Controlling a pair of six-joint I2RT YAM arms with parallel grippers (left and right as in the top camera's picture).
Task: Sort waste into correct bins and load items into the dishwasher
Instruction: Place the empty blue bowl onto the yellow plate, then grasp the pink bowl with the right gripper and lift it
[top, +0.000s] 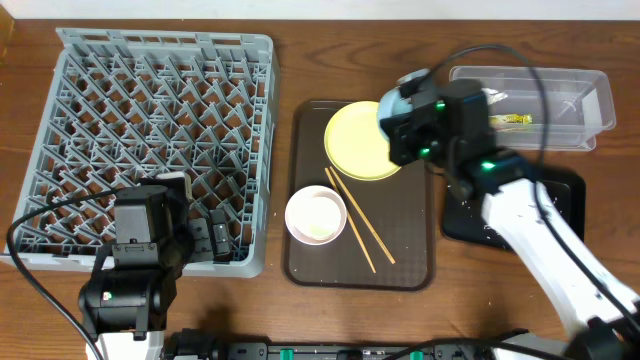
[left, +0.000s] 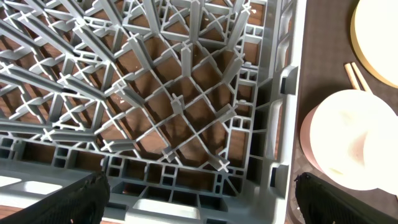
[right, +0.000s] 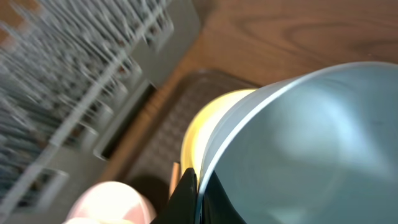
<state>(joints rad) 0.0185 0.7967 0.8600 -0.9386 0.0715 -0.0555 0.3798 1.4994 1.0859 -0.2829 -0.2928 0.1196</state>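
Gripping light-blue bowl (right: 298, 143) rim, right gripper (right: 193, 186) | above yellow plate (top: 358, 140) edge | left gripper (left: 199, 199) wide

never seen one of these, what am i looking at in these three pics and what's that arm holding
Two robot arms work at a wooden table. One picture looks down from above; the other two come from cameras on each wrist. On the table sit a grey dish rack, a brown tray carrying a yellow plate, white bowl and chopsticks, plus a clear tub and black tray. The right gripper holds a light-blue bowl by its rim above the plate. The left gripper hangs open over the rack's corner, holding nothing.
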